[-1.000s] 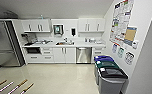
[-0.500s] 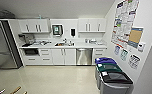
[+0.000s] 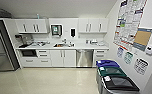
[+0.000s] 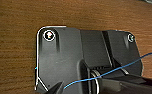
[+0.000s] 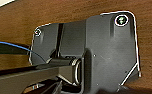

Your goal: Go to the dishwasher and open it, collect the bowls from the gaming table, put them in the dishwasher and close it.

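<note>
Dishwasher (image 3: 84,58) observed shut, set under surface (image 3: 92,46) right of sink (image 3: 60,45), between white cabinets (image 3: 63,58) and drawers (image 3: 100,55). Bins (image 3: 112,75) lined along right wall. End effector state, both arms: cannot be told.

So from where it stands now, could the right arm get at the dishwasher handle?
Probably not yet. The dishwasher, door shut, sits across a stretch of open floor under the counter. Nothing blocks the way; it just looks too far.
</note>
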